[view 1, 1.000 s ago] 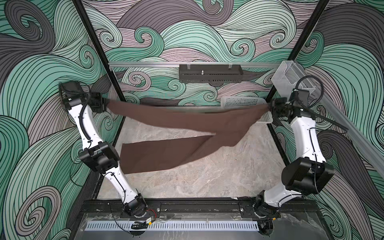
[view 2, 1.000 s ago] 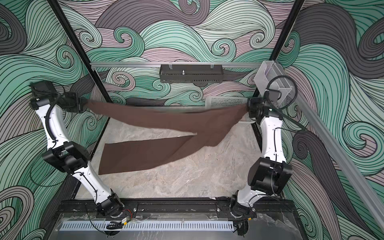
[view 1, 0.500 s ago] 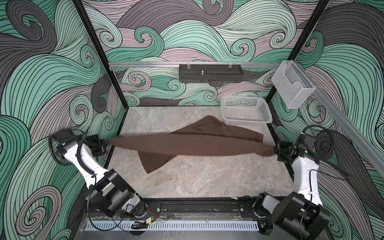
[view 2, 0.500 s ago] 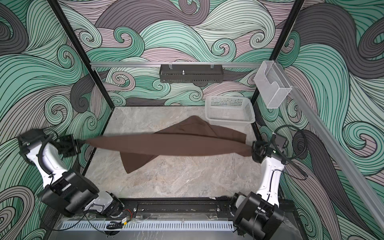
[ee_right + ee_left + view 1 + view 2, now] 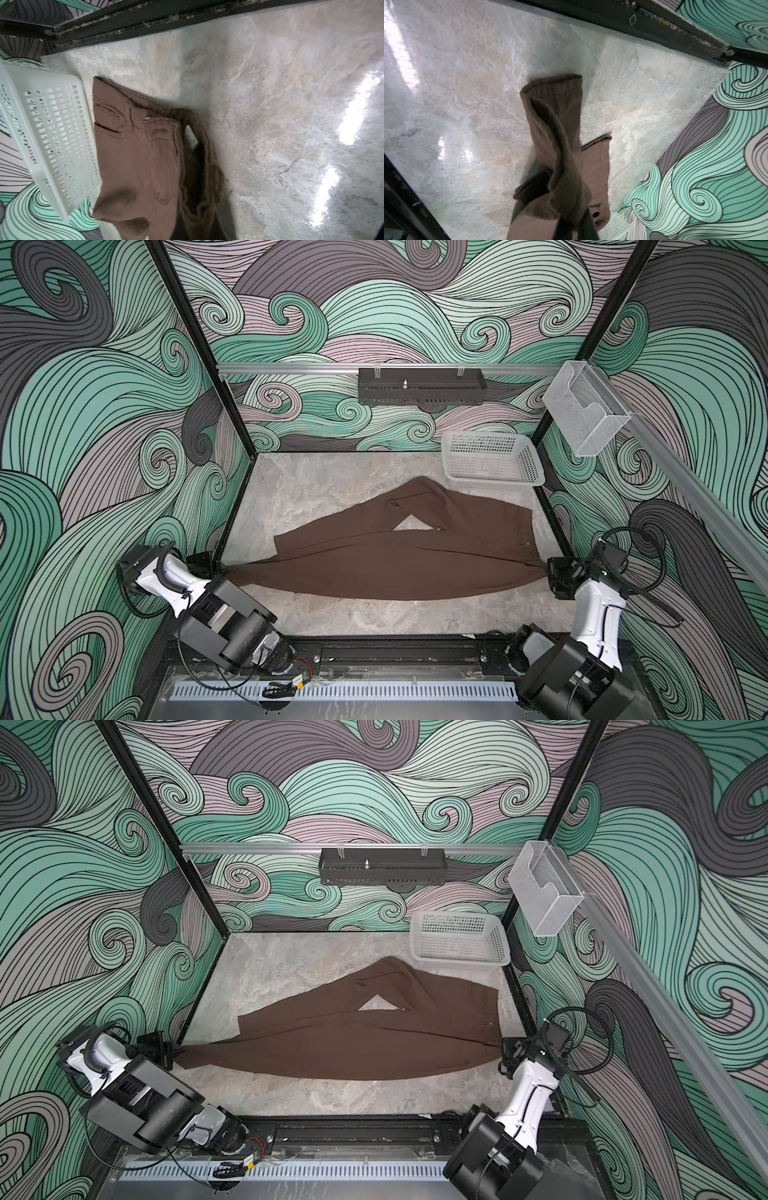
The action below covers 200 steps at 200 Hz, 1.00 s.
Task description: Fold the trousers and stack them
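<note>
"Two ends to account for. Left one first: what have you there?"

"My left gripper [image 5: 222,571] is low at the near left corner of the table [image 5: 374,620]. Its jaws are pinched fully together on the end of one leg of the trousers [image 5: 395,568]. My left wrist view shows the trousers [image 5: 556,145] bunched at the grip and fanning out to the hem."

"And the second leg end?"

"Flat on the table just behind the held one. I have no hold on it."

"Proceed across the middle."

"The trousers lie lengthwise over the table between my two grippers, dark brown, with the near leg drawn out long. The far leg is doubled over on itself, leaving a small triangle of bare table showing. Its fold points toward the white basket [image 5: 535,462] in the far right corner. Cloth and basket are close; whether they touch I cannot tell."

"Right end?"

"My right gripper [image 5: 544,569] is low by the right edge of the table, jaws closed tight on a corner of the waist. My right wrist view shows the trousers [image 5: 135,166] at the waist, with a pocket [image 5: 108,121] and a white label [image 5: 191,137] inside. The basket [image 5: 52,135] is just beside them."
</note>
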{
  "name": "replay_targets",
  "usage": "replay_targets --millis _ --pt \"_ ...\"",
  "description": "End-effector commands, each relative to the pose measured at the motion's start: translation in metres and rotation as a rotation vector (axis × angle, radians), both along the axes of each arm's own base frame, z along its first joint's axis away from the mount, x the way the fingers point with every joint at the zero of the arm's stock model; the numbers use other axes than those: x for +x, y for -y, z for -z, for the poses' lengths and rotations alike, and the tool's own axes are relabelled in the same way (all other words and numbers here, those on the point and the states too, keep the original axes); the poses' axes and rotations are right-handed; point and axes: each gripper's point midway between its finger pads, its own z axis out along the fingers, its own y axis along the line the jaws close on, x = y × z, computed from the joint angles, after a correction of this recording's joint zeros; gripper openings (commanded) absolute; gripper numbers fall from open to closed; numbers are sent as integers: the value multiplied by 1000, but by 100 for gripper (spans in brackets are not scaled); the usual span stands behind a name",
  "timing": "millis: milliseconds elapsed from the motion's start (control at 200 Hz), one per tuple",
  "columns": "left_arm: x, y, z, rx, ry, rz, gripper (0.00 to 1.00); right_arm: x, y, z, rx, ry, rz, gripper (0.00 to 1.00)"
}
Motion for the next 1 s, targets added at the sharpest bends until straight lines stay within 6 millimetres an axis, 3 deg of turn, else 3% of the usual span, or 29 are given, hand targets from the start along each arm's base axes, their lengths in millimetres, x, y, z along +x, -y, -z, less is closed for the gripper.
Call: replay_targets --millis 0,120,180,290,385,480,630,725,811,886,996 --pt "-17 -4 5 73 -81 23 0 -17 9 11 -77 -78 4 0" --pt "-27 -3 12 84 -128 24 0 -27 11 20 -98 -128 15 0" --pt "-29 -3 12 82 -141 24 1 -31 12 21 -109 -142 22 11" --pt "-29 -4 7 87 -140 24 35 -33 13 16 -117 -140 32 37" --pt "-27 -4 -6 98 -122 19 51 -33 12 4 -113 -134 42 62" --pt "-21 -3 -23 117 -85 26 64 -28 11 -11 -96 -123 36 74" --pt "-7 3 -52 174 -43 84 98 -13 4 -35 -78 -70 6 82" --pt "8 10 -69 219 -1 136 99 2 -6 -52 -97 -20 -39 85" --pt "25 21 -73 235 38 199 98 21 -26 -62 -91 26 -123 85" --pt "38 31 -64 220 42 259 96 38 -51 -60 -60 44 -226 84" --pt "52 44 -42 164 23 333 95 52 -92 -42 -3 34 -381 81"
